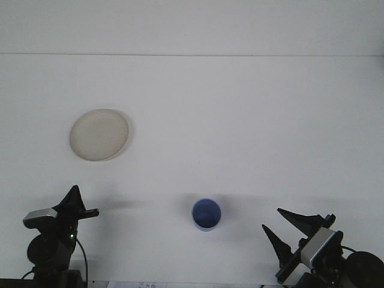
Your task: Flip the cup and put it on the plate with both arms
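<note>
Both claws sit low at my near edge: right claw [287, 235] spread wide, left claw [78, 207] unclear. Upright small blue plastic cup [206, 214] stands between them on the white surface [240, 120], well apart from the round cream plate [99, 134] far left.

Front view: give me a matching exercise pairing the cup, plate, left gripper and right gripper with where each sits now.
Things:
1. cup
2. plate
3. left gripper
4. right gripper

Places:
A. bottom right corner, fingers spread
B. left of centre, farther back on the table
C. near the front edge, about centre, opening up
D. bottom left corner

Pairs: 1-C, 2-B, 3-D, 4-A
</note>
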### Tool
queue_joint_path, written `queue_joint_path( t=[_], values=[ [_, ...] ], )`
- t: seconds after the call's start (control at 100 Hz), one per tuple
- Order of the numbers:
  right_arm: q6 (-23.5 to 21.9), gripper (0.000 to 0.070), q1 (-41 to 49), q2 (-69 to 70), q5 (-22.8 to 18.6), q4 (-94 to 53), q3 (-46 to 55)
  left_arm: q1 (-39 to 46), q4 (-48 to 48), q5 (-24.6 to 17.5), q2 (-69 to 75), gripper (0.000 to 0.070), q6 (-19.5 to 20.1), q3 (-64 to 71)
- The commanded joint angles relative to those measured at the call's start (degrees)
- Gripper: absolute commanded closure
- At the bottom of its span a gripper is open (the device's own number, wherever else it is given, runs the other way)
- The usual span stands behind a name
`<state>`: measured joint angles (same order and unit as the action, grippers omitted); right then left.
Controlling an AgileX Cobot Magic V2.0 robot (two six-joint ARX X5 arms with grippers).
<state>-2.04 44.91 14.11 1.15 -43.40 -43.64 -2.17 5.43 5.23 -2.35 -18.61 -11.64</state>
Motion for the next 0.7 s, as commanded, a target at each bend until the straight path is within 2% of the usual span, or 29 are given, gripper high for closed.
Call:
queue_joint_path(
  t=[0.0,0.06,0.15,0.18,0.25,0.3,0.4,0.46,0.58,0.69],
  values=[
    [-0.94,0.0333,0.46,0.13,0.42,0.42,-0.15,-0.15,0.85,-1.73,-1.7,0.0688,0.28,-6.49],
    [-0.87,0.0334,0.46,0.15,0.63,0.42,-0.15,-0.15,3.89,-3.54,-5.2,0.0687,1.03,-12.02],
    [-0.76,0.0334,0.46,0.15,0.63,0.48,-0.15,-0.24,9.57,-9.97,-13.38,0.0659,2.56,-21.86],
    [-0.68,0.0333,0.46,0.13,0.63,0.46,-0.15,-0.39,11.3,-12.96,-16.31,0.0591,3.21,-24.85],
    [-0.42,0.0334,0.46,0.15,0.63,0.46,-0.15,-1.16,15.78,-19.58,-23.43,0.0358,4.68,-31.74],
    [0.02,0.0334,0.46,0.15,0.63,0.46,-0.15,-2.23,19.3,-23.34,-28.61,0.0267,5.11,-36.44],
    [0.7,0.0334,0.46,0.15,0.85,0.46,-0.15,-6.05,26.73,-28.96,-38.21,0.0266,5.77,-45.11],
    [0.83,0.0334,0.46,0.15,1.31,0.46,-0.15,-9.64,31.67,-30.23,-43.63,0.0266,7.8,-49.94],
    [1.07,0.0334,0.46,0.15,3.13,0.46,-0.15,-18.86,40.06,-29.88,-53.96,0.0266,10.49,-57.94],
    [1.86,0.0334,0.46,0.15,3.43,0.46,-0.15,-27.91,44.48,-25.27,-62.71,0.0266,10.43,-62.77]
  ],
)
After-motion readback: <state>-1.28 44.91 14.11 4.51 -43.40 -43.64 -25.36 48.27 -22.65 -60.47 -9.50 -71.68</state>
